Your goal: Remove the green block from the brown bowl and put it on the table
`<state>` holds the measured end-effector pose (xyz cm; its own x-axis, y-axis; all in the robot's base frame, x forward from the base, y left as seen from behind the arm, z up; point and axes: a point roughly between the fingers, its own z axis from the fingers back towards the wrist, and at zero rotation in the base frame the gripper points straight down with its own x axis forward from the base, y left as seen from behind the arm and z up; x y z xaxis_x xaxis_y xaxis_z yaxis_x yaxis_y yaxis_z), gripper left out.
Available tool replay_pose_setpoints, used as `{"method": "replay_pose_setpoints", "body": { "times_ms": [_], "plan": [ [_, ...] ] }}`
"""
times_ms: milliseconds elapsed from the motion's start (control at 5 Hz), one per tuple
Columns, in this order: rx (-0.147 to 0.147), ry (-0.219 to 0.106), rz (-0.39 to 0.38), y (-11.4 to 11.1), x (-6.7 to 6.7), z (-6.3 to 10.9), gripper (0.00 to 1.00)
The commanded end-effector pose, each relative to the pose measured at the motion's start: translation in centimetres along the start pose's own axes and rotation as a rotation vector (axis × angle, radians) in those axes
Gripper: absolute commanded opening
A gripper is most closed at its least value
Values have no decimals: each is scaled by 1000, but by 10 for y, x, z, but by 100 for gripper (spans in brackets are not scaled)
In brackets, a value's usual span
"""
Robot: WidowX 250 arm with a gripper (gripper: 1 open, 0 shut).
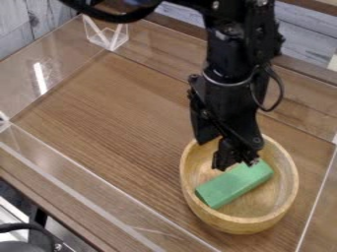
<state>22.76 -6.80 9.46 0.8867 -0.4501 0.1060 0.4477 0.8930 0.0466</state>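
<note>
Camera view, one arm over a wooden bench [105, 108] ringed by a clear low wall.

- Green block [235, 183] lies flat inside the brown bowl [208, 206], slanted, one end toward the far rim. Not lifted.
- Gripper [235, 156] points down at the block's upper end; whether the jaws are parted or clenched I cannot tell, the dark fingers merge. Nothing looks held.
- Risk: jaws meeting the slanted block off-centre could tip it against the bowl wall, or shove the bowl itself.
- Risk: a shallow lift could catch the block on the rim.
- Room: broad bare wood left of the bowl; bench's near edge lies just beside the bowl, so set-down suits the left.
</note>
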Motion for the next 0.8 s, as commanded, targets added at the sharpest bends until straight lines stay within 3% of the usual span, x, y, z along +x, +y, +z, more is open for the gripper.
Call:
{"method": "replay_pose_setpoints", "body": {
  "times_ms": [0, 400, 600],
  "plan": [
    [-3, -18, -45, -3, 1, 0, 0],
    [11, -3, 38, -4, -1, -4, 0],
    [10, -3, -3, 4, 0, -10, 0]
  ]
}}
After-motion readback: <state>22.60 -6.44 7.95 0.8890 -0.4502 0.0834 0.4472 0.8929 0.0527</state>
